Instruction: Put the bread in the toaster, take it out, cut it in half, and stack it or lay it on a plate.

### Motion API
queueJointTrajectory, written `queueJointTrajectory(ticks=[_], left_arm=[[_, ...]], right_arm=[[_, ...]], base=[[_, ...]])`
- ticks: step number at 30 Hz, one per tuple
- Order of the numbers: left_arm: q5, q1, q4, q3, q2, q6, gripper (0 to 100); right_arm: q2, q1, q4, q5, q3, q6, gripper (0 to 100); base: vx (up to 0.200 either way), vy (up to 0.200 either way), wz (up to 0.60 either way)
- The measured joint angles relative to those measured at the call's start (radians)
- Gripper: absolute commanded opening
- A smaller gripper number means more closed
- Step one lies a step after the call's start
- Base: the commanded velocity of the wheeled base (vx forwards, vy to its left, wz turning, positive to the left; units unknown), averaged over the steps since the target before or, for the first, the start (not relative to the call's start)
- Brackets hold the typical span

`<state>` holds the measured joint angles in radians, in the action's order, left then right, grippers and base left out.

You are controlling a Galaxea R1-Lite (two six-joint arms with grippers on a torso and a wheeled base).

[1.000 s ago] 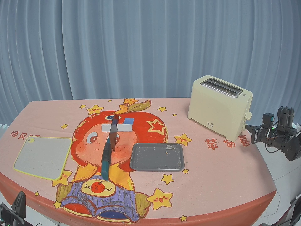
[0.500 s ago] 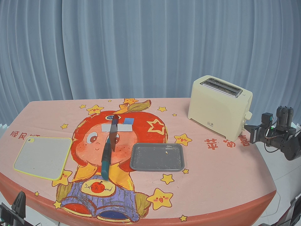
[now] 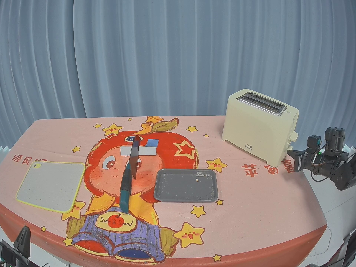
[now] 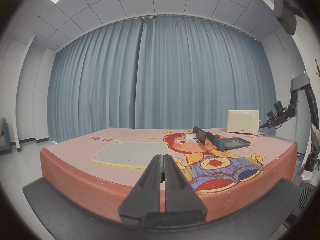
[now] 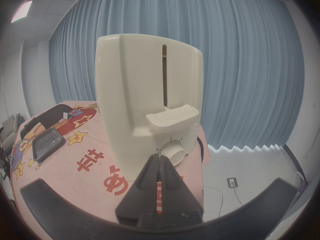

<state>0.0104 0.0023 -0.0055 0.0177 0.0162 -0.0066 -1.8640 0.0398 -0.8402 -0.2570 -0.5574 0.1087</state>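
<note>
The cream toaster [image 3: 259, 125] stands at the table's back right; what lies inside its top slots [image 3: 261, 103] is hidden. My right gripper [image 3: 289, 153] hovers just off the toaster's right end, fingers shut and holding nothing. In the right wrist view that gripper [image 5: 159, 159] points at the dial [image 5: 174, 151], below the lever [image 5: 171, 117], which sits at the low end of its slot. A grey plate [image 3: 185, 196] lies mid-table. My left gripper [image 4: 163, 160] is shut and held low before the table's front left edge.
A knife [image 3: 127, 178] with a teal handle lies left of the plate, blade pointing away from me. A yellow-rimmed cutting board [image 3: 50, 185] rests at the left. Two small cards [image 3: 142, 149] lie by the knife's blade. A curtain hangs behind the table.
My right gripper has crept a little to the left, closer to the toaster's end. Nothing on the table has moved.
</note>
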Motion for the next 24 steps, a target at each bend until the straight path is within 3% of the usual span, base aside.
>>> queueJointTrajectory(ticks=[24], left_arm=[[0.0, 0.0, 0.0, 0.0, 0.0, 0.0, 0]], right_arm=[[-0.002, -0.002, 0.001, 0.002, 0.03, 0.001, 0]], base=[[0.0, 0.0, 0.0]])
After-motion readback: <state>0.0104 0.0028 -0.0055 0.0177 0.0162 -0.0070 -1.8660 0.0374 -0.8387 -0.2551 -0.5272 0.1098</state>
